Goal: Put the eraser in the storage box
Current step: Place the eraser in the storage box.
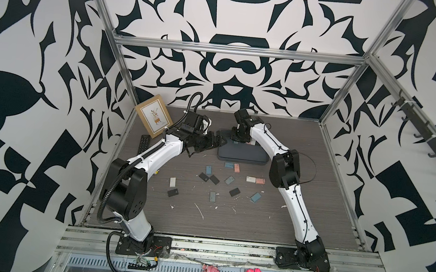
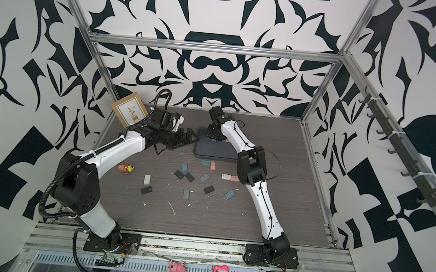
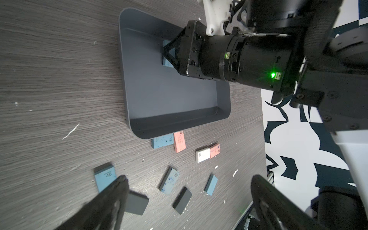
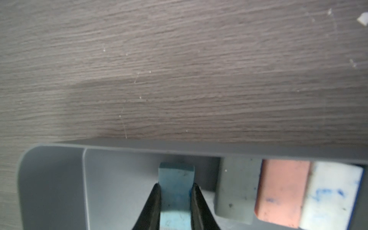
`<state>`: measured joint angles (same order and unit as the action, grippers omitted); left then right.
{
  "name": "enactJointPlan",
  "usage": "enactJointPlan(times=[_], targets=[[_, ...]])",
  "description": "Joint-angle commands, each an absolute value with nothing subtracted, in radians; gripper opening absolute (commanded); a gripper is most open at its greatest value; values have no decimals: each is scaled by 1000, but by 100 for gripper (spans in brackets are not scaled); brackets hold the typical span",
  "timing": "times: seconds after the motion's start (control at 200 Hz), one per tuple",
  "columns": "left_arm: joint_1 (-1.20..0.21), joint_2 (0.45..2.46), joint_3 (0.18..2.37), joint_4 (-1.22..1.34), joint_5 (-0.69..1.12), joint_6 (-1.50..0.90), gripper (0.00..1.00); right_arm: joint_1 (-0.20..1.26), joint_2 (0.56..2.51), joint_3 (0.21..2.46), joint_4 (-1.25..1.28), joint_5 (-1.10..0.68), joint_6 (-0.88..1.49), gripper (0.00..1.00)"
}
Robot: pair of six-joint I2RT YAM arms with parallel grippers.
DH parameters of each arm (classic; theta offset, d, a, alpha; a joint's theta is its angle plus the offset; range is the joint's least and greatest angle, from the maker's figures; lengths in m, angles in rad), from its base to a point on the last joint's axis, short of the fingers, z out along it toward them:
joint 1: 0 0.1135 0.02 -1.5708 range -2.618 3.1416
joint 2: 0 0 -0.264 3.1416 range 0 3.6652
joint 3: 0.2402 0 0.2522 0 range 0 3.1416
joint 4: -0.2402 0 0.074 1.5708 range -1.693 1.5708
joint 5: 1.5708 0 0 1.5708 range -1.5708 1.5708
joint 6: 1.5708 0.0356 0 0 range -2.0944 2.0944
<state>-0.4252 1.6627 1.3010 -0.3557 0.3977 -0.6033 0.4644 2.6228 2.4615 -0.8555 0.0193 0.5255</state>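
The storage box (image 1: 242,156) (image 2: 215,154), a shallow dark grey tray, lies at the back middle of the table. My right gripper (image 4: 176,186) (image 1: 235,139) reaches down into it, shut on a blue eraser (image 4: 176,177) (image 3: 166,62) that sits low over the box floor (image 4: 119,189). Beside it in the box lie a grey eraser (image 4: 237,191), a pink eraser (image 4: 282,191) and a white eraser (image 4: 330,197). My left gripper (image 1: 218,139) (image 2: 192,135) (image 3: 189,179) hovers just left of the box, open and holding nothing.
Several loose erasers in blue, black, pink and white (image 1: 209,171) (image 3: 162,140) lie scattered in front of the box. A tan picture frame (image 1: 154,115) leans at the back left, with a black remote (image 1: 143,144) near it. A small toy (image 2: 126,168) lies by the left arm.
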Motion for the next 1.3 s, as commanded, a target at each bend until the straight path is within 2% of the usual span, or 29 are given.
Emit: enactJointPlan(times=[0.0,0.525,1.295], targets=[[-422,1658,1298,-348,422,-611,99,455,2605,2515,-863,38,535,26],[-422,1657,1301,-351,423,-612,99,446,2620,2528,-865,71,528,28],[-419,1654,1305,-354,423,-611,99,446,2632,2530,-878,80,531,36]])
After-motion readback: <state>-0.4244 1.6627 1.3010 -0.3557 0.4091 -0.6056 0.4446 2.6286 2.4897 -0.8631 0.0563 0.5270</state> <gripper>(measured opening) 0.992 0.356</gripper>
